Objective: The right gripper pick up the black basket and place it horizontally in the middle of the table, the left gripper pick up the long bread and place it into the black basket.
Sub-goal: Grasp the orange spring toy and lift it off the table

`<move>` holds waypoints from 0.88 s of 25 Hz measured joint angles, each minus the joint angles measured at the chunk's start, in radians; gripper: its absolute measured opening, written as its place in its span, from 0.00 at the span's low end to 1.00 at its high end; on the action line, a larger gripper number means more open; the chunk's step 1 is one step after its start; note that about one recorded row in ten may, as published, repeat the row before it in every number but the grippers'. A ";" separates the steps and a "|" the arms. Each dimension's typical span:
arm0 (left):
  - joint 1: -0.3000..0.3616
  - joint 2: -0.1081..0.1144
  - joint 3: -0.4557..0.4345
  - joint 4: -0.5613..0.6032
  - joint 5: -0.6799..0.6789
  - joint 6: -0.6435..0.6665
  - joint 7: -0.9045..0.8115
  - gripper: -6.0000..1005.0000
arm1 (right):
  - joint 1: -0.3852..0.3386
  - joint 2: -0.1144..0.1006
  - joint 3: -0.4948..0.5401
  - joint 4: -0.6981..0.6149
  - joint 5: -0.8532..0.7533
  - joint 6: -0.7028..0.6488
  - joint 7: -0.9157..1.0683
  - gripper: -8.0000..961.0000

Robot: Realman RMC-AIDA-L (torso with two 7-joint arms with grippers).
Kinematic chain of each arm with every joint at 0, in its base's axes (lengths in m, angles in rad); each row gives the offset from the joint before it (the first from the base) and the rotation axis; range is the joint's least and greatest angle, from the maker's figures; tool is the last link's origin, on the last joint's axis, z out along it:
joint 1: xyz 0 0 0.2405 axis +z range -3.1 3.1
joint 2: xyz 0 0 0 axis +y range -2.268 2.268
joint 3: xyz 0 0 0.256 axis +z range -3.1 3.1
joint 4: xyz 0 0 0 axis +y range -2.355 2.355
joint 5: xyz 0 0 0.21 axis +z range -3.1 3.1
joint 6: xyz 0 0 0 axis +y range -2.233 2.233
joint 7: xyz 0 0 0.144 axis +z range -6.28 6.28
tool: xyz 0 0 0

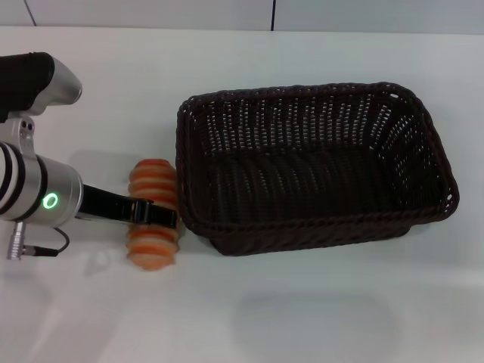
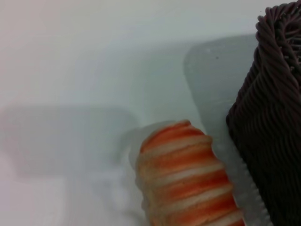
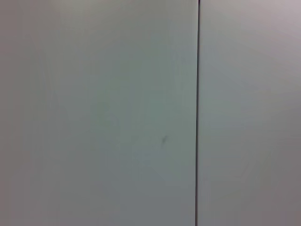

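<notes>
The long bread (image 1: 153, 214) lies on the table (image 1: 318, 318) at the black basket's (image 1: 314, 174) nine o'clock, just beside it, the left gripper (image 1: 147, 212) across its middle; whether it pinches, I cannot tell. A loose hold could drop the loaf against the rim

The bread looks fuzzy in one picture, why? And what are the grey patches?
Left wrist view: the bread sits very close to the camera, so it blurs; the grey patches on the table are soft shadows. Head view: bread and basket look sharp.
</notes>
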 joint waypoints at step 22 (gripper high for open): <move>-0.019 0.002 0.007 0.037 0.006 0.008 0.013 0.62 | 0.000 0.000 0.000 0.000 0.000 -0.014 0.000 0.52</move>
